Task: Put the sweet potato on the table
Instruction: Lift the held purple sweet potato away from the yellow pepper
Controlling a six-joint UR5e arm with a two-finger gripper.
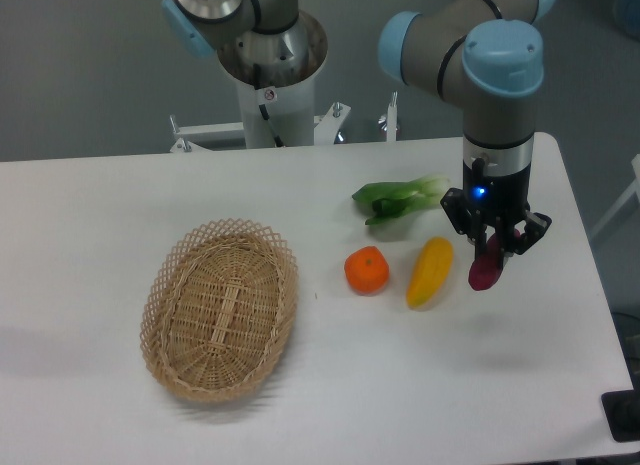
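The black two-finger gripper (493,247) is clamped on the small dark magenta sweet potato (485,270), which hangs tilted. Below lies the white smooth table (90,205), backed by a grey wall (80,75).

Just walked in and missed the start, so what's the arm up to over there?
The arm's end effector is holding the sweet potato at its upper end, so it hangs over the right side of the table, well above the surface. It isn't touching the table. To its left lie a yellow fruit, an orange and a leafy green vegetable. The wicker basket sits empty.
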